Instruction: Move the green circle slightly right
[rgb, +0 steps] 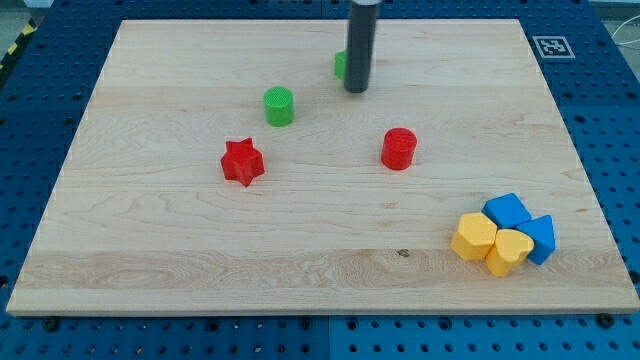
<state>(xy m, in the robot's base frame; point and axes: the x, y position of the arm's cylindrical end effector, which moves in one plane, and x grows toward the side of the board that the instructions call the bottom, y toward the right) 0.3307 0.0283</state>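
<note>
The green circle, a short green cylinder, stands on the wooden board left of centre near the view's top. My tip is at the end of the dark rod, to the right of the green circle and a little higher in the view, apart from it. A second green block shows just behind the rod on its left, mostly hidden, so its shape cannot be made out.
A red star lies below and left of the green circle. A red cylinder stands below and right of my tip. Two yellow blocks and two blue blocks cluster at the lower right.
</note>
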